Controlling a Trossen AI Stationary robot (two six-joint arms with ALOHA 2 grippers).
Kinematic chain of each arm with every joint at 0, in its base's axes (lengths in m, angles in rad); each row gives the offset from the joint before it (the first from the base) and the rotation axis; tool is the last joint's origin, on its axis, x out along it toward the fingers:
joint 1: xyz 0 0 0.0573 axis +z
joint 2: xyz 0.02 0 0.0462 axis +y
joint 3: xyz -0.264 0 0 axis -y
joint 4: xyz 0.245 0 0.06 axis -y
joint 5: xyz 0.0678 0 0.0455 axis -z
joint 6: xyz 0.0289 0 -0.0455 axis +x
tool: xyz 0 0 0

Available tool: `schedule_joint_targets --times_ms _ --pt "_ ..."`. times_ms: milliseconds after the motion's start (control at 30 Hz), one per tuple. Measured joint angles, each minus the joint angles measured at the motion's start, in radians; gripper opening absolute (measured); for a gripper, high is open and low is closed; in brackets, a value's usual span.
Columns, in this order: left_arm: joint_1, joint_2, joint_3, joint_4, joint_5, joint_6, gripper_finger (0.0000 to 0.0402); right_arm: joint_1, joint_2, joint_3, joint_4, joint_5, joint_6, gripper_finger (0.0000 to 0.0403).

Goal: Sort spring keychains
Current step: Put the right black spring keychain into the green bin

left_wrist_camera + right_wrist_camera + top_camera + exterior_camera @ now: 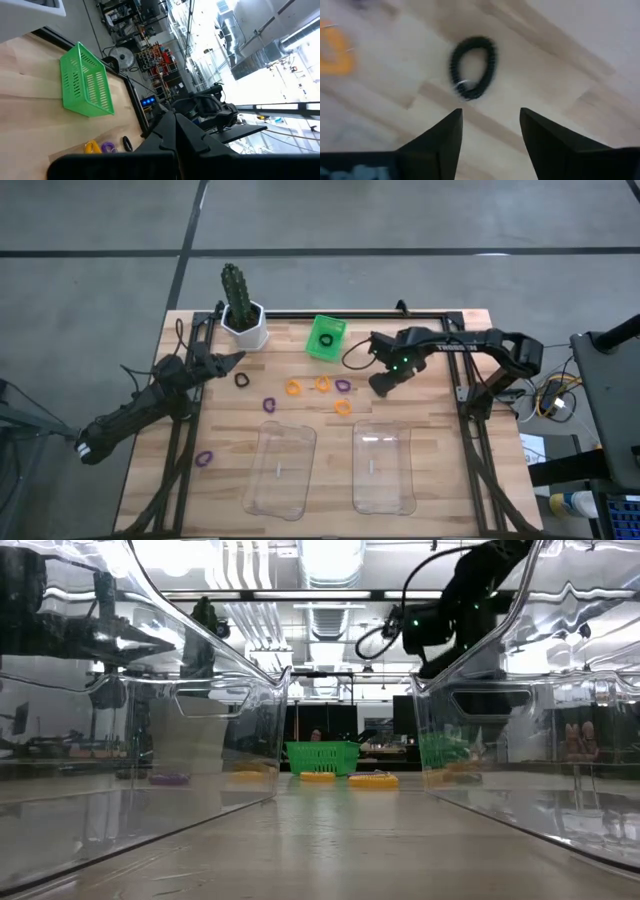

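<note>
Spring keychains lie loose on the wooden table: a black one (242, 379), purple ones (270, 403) (343, 385) (204, 459), orange ones (293, 388) (323, 384) (343, 407). Another black one (325, 339) sits inside the green basket (327, 338). My right gripper (380, 387) hangs open above a further black keychain (472, 67), which lies flat on the wood ahead of its fingertips (490, 120); in the high view the gripper hides that keychain. My left gripper (236, 360) is shut and held above the table near the black keychain on the left.
Two clear trays (280, 470) (383, 467) stand at the near side. A potted cactus (243, 310) stands at the far left, beside the green basket (85, 80). A black frame runs along the table's edges (470, 410). Bare wood lies between the trays.
</note>
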Motion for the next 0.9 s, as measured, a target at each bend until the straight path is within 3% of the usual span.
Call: schedule_joint_targets --times_ms 300,900 --pt "0.0 0.007 0.0 -0.011 -0.009 0.014 0.0 -0.005 0.001 -0.106 0.196 0.037 0.072 0.0187" --pt "0.0 0.009 0.0 -0.012 -0.01 0.018 0.0 -0.009 0.002 -0.161 0.307 0.064 0.148 0.0153"
